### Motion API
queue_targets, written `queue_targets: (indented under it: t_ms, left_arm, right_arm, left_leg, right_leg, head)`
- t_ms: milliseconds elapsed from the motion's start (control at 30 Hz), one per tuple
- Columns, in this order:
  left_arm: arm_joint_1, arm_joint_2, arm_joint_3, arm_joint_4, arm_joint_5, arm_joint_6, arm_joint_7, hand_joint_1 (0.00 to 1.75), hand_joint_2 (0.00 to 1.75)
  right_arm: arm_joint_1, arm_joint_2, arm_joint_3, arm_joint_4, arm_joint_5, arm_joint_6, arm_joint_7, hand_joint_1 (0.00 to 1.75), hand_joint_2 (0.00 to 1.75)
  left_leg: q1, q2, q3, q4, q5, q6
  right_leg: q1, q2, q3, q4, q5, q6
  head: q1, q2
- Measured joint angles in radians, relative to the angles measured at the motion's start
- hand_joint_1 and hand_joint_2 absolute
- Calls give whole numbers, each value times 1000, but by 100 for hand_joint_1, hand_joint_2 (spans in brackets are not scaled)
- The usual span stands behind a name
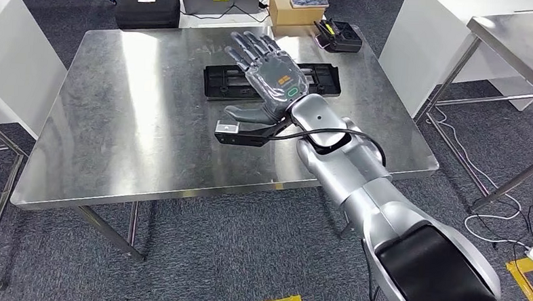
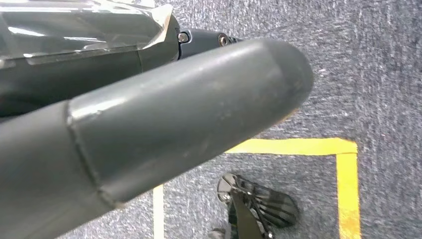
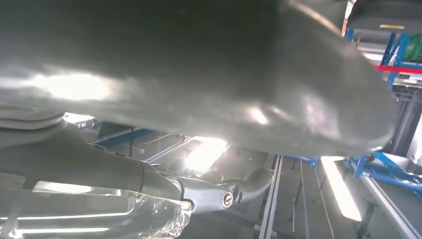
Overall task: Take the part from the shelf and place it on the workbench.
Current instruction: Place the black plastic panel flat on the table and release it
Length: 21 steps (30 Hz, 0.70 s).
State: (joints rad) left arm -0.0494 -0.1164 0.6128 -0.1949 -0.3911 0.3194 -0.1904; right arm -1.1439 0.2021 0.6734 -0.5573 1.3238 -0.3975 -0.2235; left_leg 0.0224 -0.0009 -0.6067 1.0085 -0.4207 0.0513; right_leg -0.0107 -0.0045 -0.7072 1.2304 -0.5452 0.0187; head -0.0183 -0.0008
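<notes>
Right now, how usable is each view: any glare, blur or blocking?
Head view: sharp, with soft glare streaks on the steel workbench. Left wrist view: the near, blurred left hand blocks much; the carpet is sharp. Right wrist view: the right hand is out of focus, with blown-out highlights.

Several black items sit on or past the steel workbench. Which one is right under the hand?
The long flat black part lying on the workbench, partly covered by the right hand. The black case and the small black tray sit farther back.
</notes>
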Motion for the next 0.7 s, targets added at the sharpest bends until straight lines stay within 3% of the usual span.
queue_targets:
  t_ms: [67,100,167,233,300,367,400,467,533,567,600,700]
  left_arm:
    - [0,0,1,0,-3,0,0,0,0]
    - [0,0,2,0,-5,2,-1,0,0]
    - [0,-1,2,0,-7,4,-4,0,0]
    - [0,-1,3,0,-8,7,-8,0,0]
    - [1,-1,5,0,-9,10,-9,0,0]
    - [2,-1,8,0,-10,12,-9,0,0]
    - [2,-1,9,0,-10,13,-9,0,0]
    - [3,-2,11,0,-11,14,-9,0,0]
    - [3,-2,13,0,-12,15,-8,0,0]
    - [3,-2,14,0,-13,15,-8,0,0]
    - [4,-2,14,0,-14,15,-8,0,0]
    - [6,-2,16,0,-16,15,-7,0,0]
  right_arm:
    - [4,-2,0,0,0,0,0,0,131]
    - [5,-2,0,0,0,0,0,0,175]
    - [2,-1,0,0,-1,0,0,0,87]
    - [-4,3,0,-1,-7,0,0,0,0]
    - [-7,5,-1,-1,-16,-1,-1,0,0]
    - [-8,7,-1,-1,-23,-2,-2,0,0]
    - [-9,8,-2,-1,-24,-2,-2,0,0]
    - [-10,10,-2,0,-26,-3,-2,0,0]
    - [-6,10,-2,1,-28,-3,-3,0,0]
    - [-3,10,-2,2,-29,-3,-3,0,0]
    - [0,10,-2,3,-30,-3,-3,0,0]
    - [1,10,-3,4,-34,-6,-3,0,0]
  left_leg:
    - [-2,0,-26,1,19,-2]
    - [-2,0,-37,1,27,-4]
    - [-3,-1,-55,2,42,-12]
    - [-5,-1,-65,2,57,-24]
    - [-5,0,-68,-1,70,-36]
    - [0,0,-74,5,64,-47]
    - [2,0,-83,24,43,-52]
    - [5,-1,-121,129,-38,-59]
    - [6,-2,-161,257,-101,-66]
    - [6,-2,-163,285,-106,-68]
    - [7,-2,-146,272,-91,-68]
    - [11,-30,-25,89,-21,-61]
  right_leg:
    - [-1,0,-1,62,-18,10]
    - [-2,0,24,42,-5,18]
    - [-1,0,121,-86,24,24]
    - [5,1,198,-205,28,15]
    - [10,2,206,-237,26,2]
    - [2,3,203,-241,37,-15]
    - [-2,2,202,-243,44,-26]
    - [-3,4,194,-243,57,-42]
    - [0,10,185,-242,64,-45]
    - [1,15,182,-241,67,-43]
    - [1,21,181,-241,69,-41]
    - [2,42,177,-236,70,-36]
  head:
    - [0,0]
    - [0,0]
    - [0,0]
    - [-2,0]
    - [-4,0]
    - [-5,0]
    - [-7,0]
    - [-10,0]
    - [-10,0]
    - [-10,0]
    - [-10,0]
    - [-9,0]
